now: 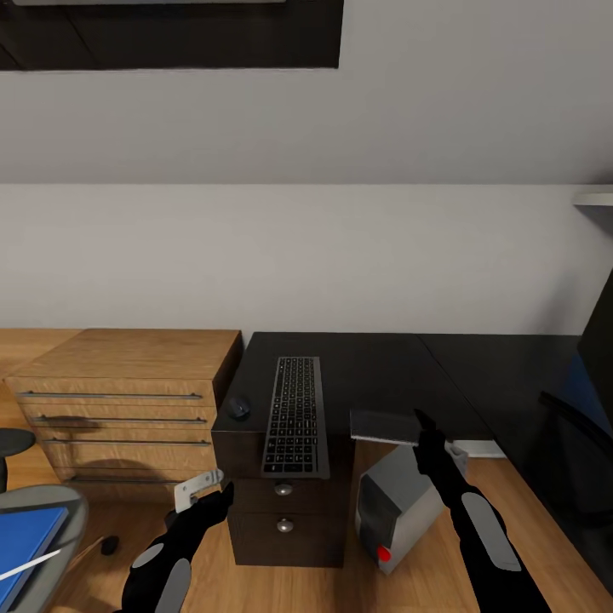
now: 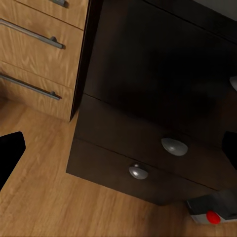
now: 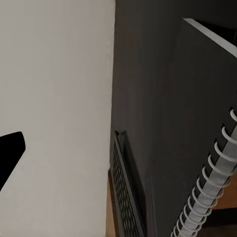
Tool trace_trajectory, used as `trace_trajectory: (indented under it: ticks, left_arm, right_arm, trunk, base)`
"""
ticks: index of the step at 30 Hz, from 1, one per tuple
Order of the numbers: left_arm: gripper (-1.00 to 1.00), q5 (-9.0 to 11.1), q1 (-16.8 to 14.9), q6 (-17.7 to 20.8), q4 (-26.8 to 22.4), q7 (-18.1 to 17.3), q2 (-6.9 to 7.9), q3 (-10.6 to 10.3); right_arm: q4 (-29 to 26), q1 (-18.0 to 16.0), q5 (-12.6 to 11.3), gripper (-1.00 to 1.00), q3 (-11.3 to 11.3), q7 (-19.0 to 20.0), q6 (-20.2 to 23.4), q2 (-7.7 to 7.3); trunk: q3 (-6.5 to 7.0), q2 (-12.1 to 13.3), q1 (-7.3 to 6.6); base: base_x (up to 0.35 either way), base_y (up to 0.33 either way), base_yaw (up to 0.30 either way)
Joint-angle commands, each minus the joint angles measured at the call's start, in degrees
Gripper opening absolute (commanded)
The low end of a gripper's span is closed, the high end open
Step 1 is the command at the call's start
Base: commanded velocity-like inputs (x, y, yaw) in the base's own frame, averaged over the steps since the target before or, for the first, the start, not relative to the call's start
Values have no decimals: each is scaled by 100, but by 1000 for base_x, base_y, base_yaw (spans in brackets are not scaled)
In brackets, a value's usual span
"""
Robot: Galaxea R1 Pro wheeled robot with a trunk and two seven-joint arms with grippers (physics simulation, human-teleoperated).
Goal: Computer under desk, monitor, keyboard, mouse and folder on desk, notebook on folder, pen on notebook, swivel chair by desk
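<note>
A pale wall ran behind a wood floor (image 1: pixel 77 562) where we stood before the desk (image 1: pixel 375 375), its glossy black top turning away to our right. Our left gripper (image 1: pixel 223 494) hovered low in front of the desk's dark drawers (image 1: pixel 285 515), pointing toward the silver knobs (image 2: pixel 174 146); we could not tell whether its fingers were parted or closed, and nothing showed in its grasp. Our right gripper (image 1: pixel 426 432) reached up at the desk's front edge, just beside a dark spiral-bound notebook (image 1: pixel 385 426) lying flat there; its wire coil (image 3: pixel 210 190) showed close in the right wrist view, yet the jaws' spacing could not be made out there either. The keyboard (image 1: pixel 295 415) lay lengthwise on the desk's left end, its near end overhanging the front edge, with a small dark mouse (image 1: pixel 238 408) just beside it on the corner. The computer (image 1: pixel 400 502) leaned tilted on the floor under the desk, beside the drawers, red dot facing us. A light-wood chest of drawers (image 1: pixel 128 400) stood against the desk's left side. At our near left, the swivel chair (image 1: pixel 72 511) carried the blue folder (image 1: pixel 25 536), the white pen (image 1: pixel 30 566) lying across it.
</note>
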Motion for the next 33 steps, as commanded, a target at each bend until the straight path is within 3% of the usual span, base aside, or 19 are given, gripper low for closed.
trace_trajectory:
  ticks: [1, 16, 25, 33]
  left_arm:
    - [100, 60, -3, 16, -7, 51, 1, -8]
    - [100, 60, -3, 0, -8, 51, 1, -7]
    - [100, 60, -3, 0, -9, 51, 1, -7]
    - [100, 55, -3, -1, -12, 51, 1, -7]
  right_arm:
    - [0, -4, -40, 100, -24, 12, 45, 7]
    - [0, -4, -38, 100, -26, 6, 47, 7]
    - [0, -4, -32, 100, -32, -60, 30, 7]
    - [0, -4, -29, 100, -33, -149, 28, 7]
  trunk:
    - [-6, -3, -1]
    - [-6, -3, -1]
    - [-6, -3, -1]
    - [-6, -3, -1]
  base:
    - [0, 0, 0]
    - [-2, 0, 0]
    - [-199, 0, 0]
    - [-34, 0, 0]
